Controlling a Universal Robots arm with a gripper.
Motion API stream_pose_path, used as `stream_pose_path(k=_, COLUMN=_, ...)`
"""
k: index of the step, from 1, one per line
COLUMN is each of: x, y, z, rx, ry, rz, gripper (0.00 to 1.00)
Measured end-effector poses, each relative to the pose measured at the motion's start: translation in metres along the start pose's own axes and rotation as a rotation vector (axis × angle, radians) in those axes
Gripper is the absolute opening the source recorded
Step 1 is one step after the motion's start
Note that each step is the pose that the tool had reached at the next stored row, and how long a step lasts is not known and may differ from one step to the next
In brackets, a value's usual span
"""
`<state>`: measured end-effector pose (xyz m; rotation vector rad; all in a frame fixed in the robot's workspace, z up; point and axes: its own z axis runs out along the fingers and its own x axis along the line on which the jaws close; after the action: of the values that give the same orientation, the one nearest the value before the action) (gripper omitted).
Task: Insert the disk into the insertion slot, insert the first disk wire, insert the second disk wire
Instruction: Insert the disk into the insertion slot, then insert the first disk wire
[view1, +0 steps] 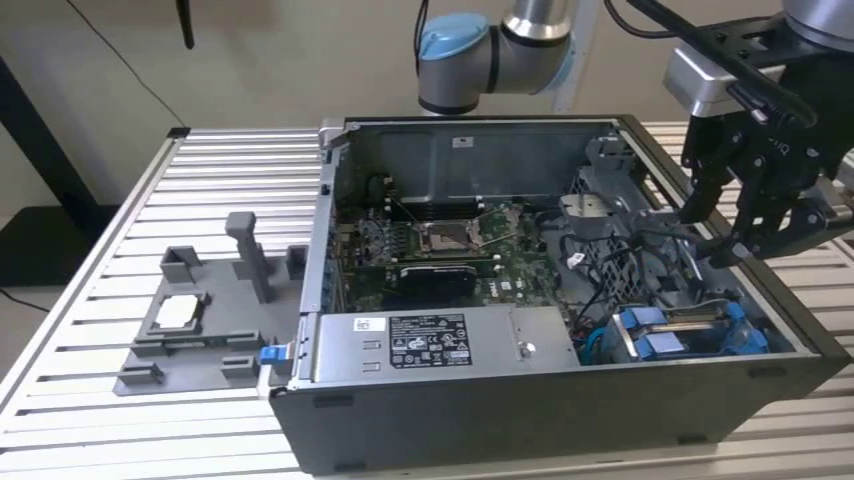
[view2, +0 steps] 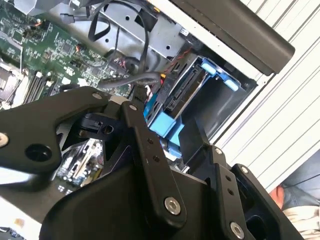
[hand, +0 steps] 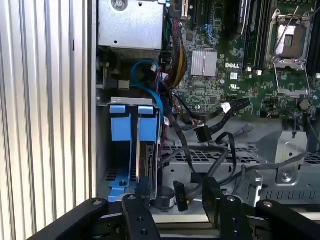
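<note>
My hand (view1: 722, 240) hangs spread open, gripping nothing, at the exterior view's right edge above the blue-railed insertion slot (view1: 681, 335) at lower right; I'd straddle the loose black connector (hand: 180, 194) squarely before closing.

exterior view high, wide, both wrist views close, sharing insertion slot (hand: 125, 125)

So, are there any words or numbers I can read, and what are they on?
White label on the long grey box: print too small to read.
Small white sticker on the case wall: too small.
White print on the circuit board: a maker's mark, the rest too tiny.
</note>
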<state>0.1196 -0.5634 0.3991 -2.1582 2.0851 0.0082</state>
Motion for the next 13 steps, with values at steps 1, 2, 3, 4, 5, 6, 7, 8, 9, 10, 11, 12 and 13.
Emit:
stream_pose_path(k=1, x=0.0, y=0.0001, z=0.0004, rx=0.0021, ry=0.0, rz=0.0, gripper=0.55)
stream_pose_path(k=2, x=0.0001, y=0.0003, z=0.0009, rx=0.0058, ry=0.0001, rz=0.0, gripper=0.55)
stream_pose_path(k=3, x=0.0001, y=0.0003, z=0.0014, rx=0.0114, ry=0.0004, rz=-0.001, gripper=0.55)
stream_pose_path(k=4, x=0.0002, y=0.0003, z=0.0021, rx=0.0198, ry=0.0005, rz=-0.002, gripper=0.55)
stream_pose_path(k=5, x=0.0002, y=0.0003, z=0.0026, rx=0.0289, ry=0.0007, rz=-0.003, gripper=0.55)
stream_pose_path(k=6, x=0.0002, y=0.0004, z=0.0031, rx=0.0379, ry=0.0011, rz=-0.004, gripper=0.55)
stream_pose_path(k=7, x=0.0002, y=0.0004, z=0.0036, rx=0.047, ry=0.0013, rz=-0.005, gripper=0.55)
stream_pose_path(k=8, x=0.0003, y=0.0005, z=0.0043, rx=0.0549, ry=0.0016, rz=-0.006, gripper=0.55)
stream_pose_path(k=9, x=0.0002, y=0.0006, z=0.0054, rx=0.0592, ry=0.0018, rz=-0.006, gripper=0.55)
stream_pose_path(k=10, x=0.0002, y=0.0006, z=0.0069, rx=0.0617, ry=0.002, rz=-0.006, gripper=0.55)
stream_pose_path(k=11, x=0.0002, y=0.0008, z=0.0087, rx=0.0625, ry=0.0022, rz=-0.007, gripper=0.55)
stream_pose_path(k=12, x=0.0001, y=0.0009, z=0.0104, rx=0.0627, ry=0.0023, rz=-0.007, gripper=0.55)
stream_pose_path(k=13, x=0.0001, y=0.0011, z=0.0117, rx=0.0628, ry=0.0023, rz=-0.007, gripper=0.55)
